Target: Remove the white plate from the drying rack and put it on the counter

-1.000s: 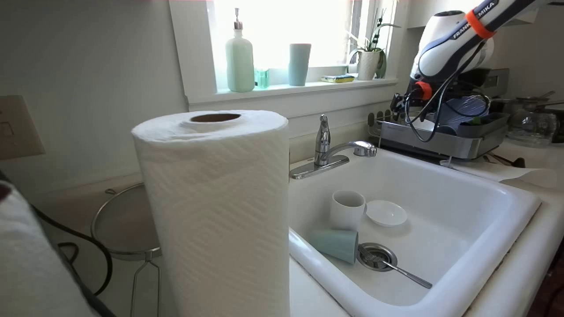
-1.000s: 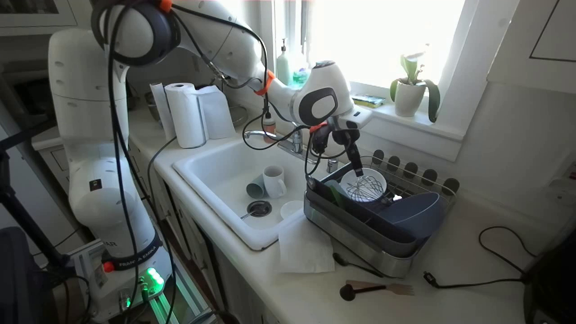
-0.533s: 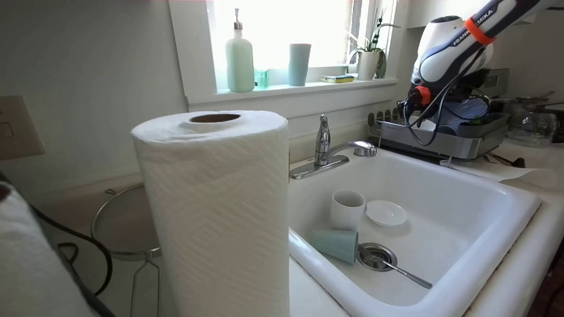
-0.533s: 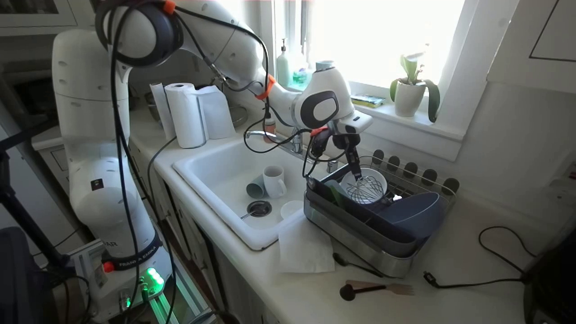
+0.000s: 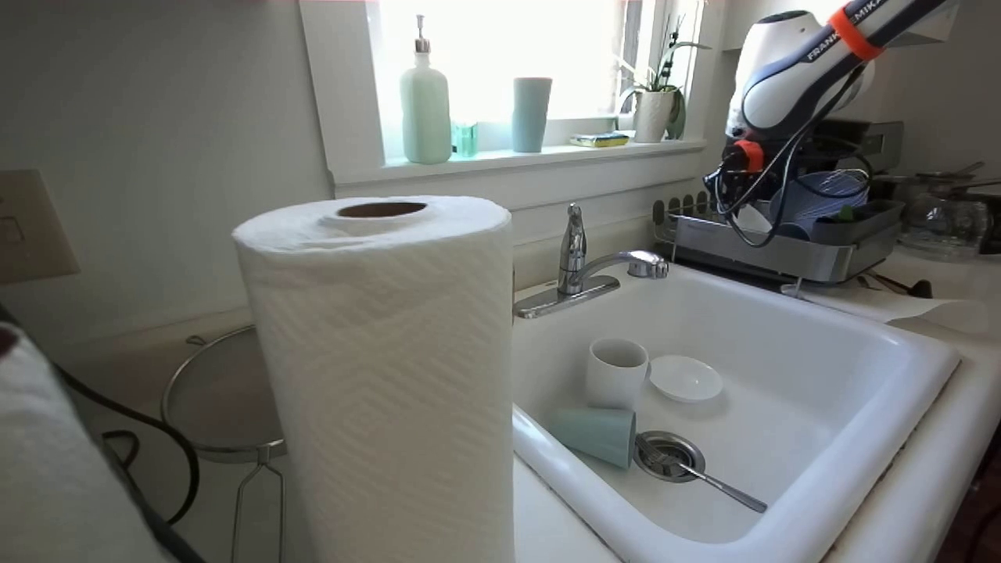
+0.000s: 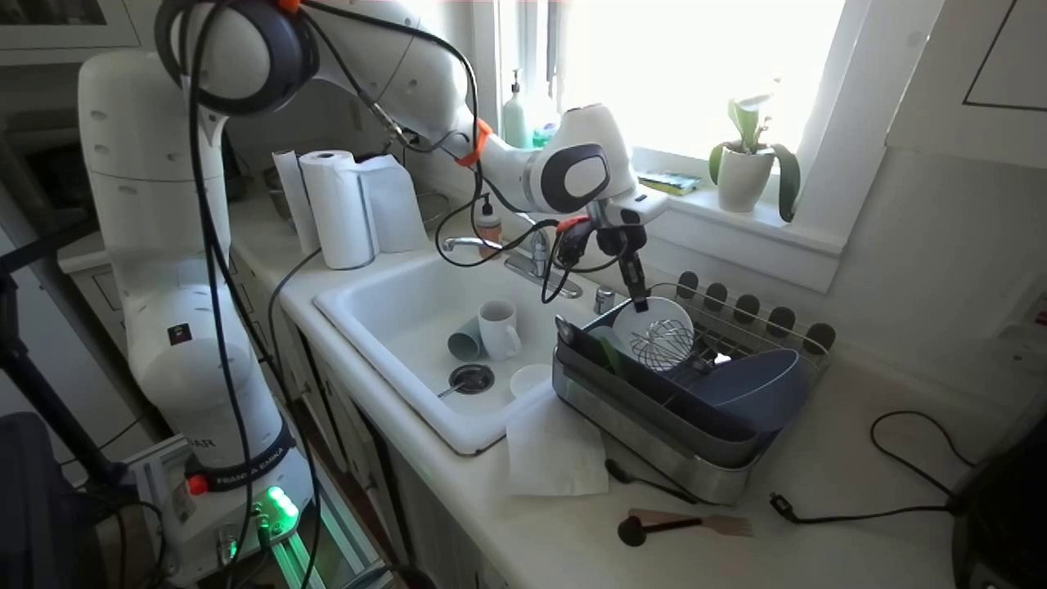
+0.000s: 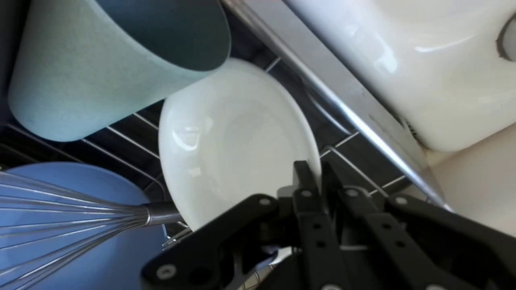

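The white plate (image 7: 238, 133) leans in the drying rack (image 6: 654, 438), tilted, its upper rim pinched between the fingertips of my gripper (image 7: 315, 171). One finger (image 7: 302, 177) lies against the plate's inner face and the other is behind the rim. In an exterior view the plate (image 6: 672, 312) shows behind a whisk, with the gripper (image 6: 640, 305) at its upper edge. Its lower part is hidden by the whisk and the rack's contents. Off-white counter (image 6: 564, 528) surrounds the rack and sink.
A pale green cup (image 7: 92, 76) overlaps the plate's edge in the wrist view. Beside it are the whisk (image 7: 80, 213) and a blue bowl (image 7: 92, 177). The sink (image 6: 384, 278) holds a mug, a cup and a small dish. Utensils (image 6: 687, 525) and paper (image 6: 556, 458) lie on the counter.
The jaws have closed on the plate's rim. After dipping slightly, the gripper has risen, and the plate has shifted a little up and toward the sink with it.
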### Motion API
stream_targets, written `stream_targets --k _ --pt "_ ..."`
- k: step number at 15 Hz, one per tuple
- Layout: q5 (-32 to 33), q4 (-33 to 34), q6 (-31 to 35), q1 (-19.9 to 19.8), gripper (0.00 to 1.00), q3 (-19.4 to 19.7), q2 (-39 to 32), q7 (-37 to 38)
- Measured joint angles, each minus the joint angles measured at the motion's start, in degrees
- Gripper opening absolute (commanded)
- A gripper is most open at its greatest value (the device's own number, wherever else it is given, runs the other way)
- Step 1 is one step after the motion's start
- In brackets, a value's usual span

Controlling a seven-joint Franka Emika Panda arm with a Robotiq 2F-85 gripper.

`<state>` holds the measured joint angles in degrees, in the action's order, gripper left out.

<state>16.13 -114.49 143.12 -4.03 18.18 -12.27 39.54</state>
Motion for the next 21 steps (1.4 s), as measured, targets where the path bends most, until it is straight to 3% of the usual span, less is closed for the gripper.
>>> stream_targets --k 5,12,16,21 --pt "4.67 0.35 -4.58 0.91 0.02 -2.28 5.22 -0.65" --pt "8.85 0.53 -27.55 0.67 0.02 -7.7 17.16 -4.5" --pt "10.11 -0.4 -37.96 -1.12 0.02 -9.67 24.93 -9.35" --pt "12.69 -8.18 -42.04 -4.79 0.02 -9.91 35.31 -20.86"
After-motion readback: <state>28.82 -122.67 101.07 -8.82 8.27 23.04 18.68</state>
